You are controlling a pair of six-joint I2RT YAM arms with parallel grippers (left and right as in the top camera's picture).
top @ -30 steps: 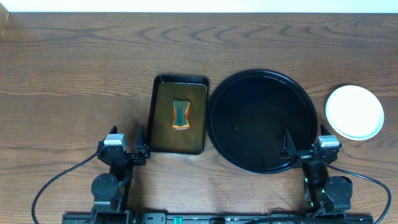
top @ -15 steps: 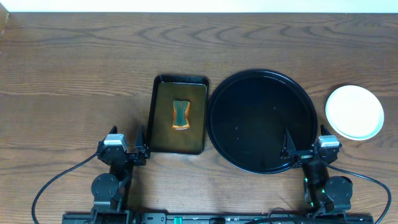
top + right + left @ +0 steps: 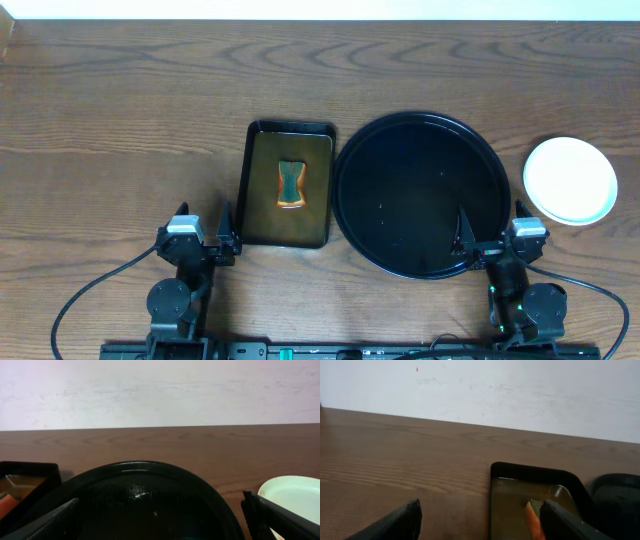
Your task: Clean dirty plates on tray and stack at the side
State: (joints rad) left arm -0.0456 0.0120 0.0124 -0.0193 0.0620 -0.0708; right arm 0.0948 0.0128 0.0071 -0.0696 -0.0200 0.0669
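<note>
I've got both claws spread wide, nothing in them: left gripper (image 3: 204,220) off the 7 o'clock corner of the pan (image 3: 262,215) with the sponge (image 3: 289,184), right gripper (image 3: 490,222) at the tray's (image 3: 400,170) 5 o'clock rim. The plates (image 3: 570,180) sit on the bare tabletop (image 3: 610,90) at the tray's 3 o'clock, just beside its rim, showing as one pale disc from above.

No visible change: neither the left hand (image 3: 204,216) nor the right hand (image 3: 490,214) has moved.
</note>
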